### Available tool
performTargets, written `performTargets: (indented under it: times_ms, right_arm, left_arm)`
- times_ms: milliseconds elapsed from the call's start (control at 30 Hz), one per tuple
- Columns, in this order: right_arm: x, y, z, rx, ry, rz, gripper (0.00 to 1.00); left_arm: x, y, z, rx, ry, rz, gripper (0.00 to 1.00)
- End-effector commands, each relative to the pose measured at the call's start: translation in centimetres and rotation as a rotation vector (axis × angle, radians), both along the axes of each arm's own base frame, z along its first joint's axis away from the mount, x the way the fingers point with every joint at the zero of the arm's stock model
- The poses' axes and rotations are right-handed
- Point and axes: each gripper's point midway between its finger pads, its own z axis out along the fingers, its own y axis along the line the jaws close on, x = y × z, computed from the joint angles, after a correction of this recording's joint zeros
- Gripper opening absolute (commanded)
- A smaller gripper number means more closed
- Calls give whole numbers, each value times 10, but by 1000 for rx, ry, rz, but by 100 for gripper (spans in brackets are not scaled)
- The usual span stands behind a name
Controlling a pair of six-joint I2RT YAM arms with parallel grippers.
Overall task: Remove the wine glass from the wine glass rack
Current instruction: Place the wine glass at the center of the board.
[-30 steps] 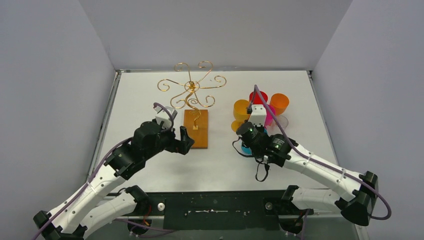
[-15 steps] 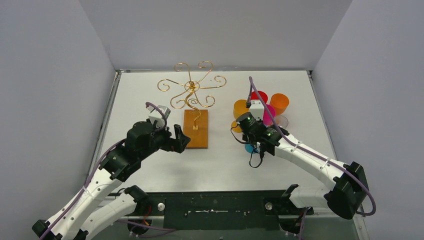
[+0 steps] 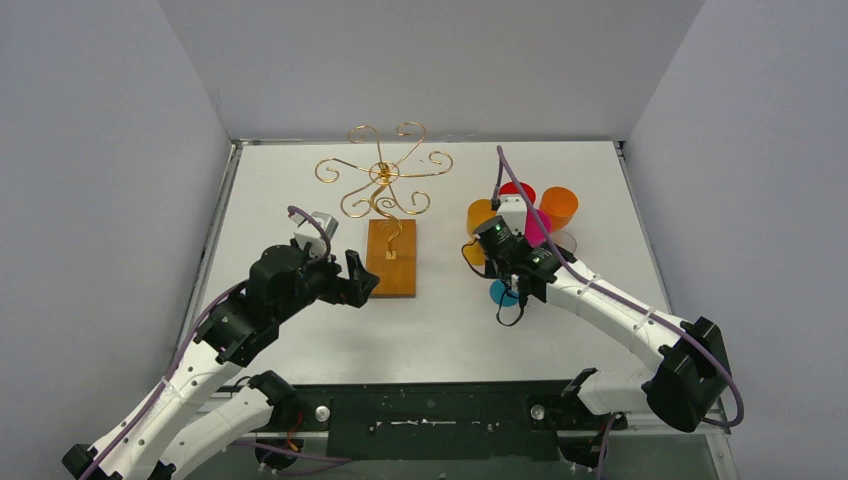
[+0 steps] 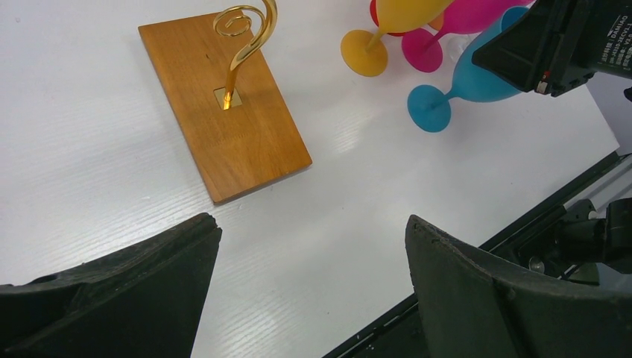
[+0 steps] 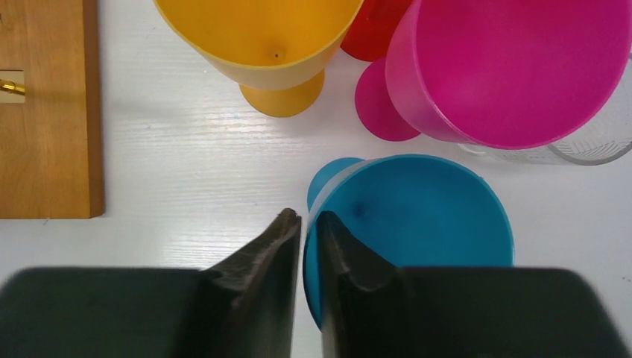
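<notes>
Gold-wire wine glass rack (image 3: 383,175), on its flat orange-brown wooden base (image 4: 246,149), carries nothing on its scroll arms. Already off it, the turquoise-blue plastic wine glass (image 5: 417,216) sits to the rack's right among other glasses (image 5: 514,67) in yellow, pink, red, orange and clear, with its stem roughly upright. The right gripper (image 5: 307,224) reaches down from above, its fingers pinched on the bowl's rack-side rim, one inside and one outside. The left gripper (image 4: 311,224) hovers spread wide and empty beside the base, farther away. Whether the glass's foot touches the table is unclear.

Gold wire rack (image 3: 383,176), orange-brown base (image 3: 391,265), blue glass (image 5: 417,216)
</notes>
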Motion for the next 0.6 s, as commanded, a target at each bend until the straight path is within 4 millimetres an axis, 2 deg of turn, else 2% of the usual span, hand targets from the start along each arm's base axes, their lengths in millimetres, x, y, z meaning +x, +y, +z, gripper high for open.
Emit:
performTargets:
  times_ms: [0, 133, 167, 233, 300, 433, 567]
  right_arm:
    - [9, -9, 17, -17, -18, -17, 21]
    - [8, -5, 22, 32, 0, 12, 31]
    - [8, -4, 23, 38, 3, 15, 36]
    - [8, -4, 26, 41, 3, 14, 53]
    - [8, -6, 32, 36, -3, 12, 61]
    - [9, -6, 56, 50, -45, 33, 74]
    - [9, -7, 88, 65, -111, 69, 80]
  left_arm:
    - [-1, 4, 1, 9, -3, 5, 93]
    - [1, 2, -1, 6, 1, 5, 93]
    - [1, 1, -1, 4, 3, 3, 93]
    - [1, 0, -1, 4, 6, 1, 93]
    - [1, 0, -2, 7, 11, 1, 93]
    - [3, 5, -2, 33, 3, 14, 93]
    - [10, 17, -3, 91, 2, 57, 93]
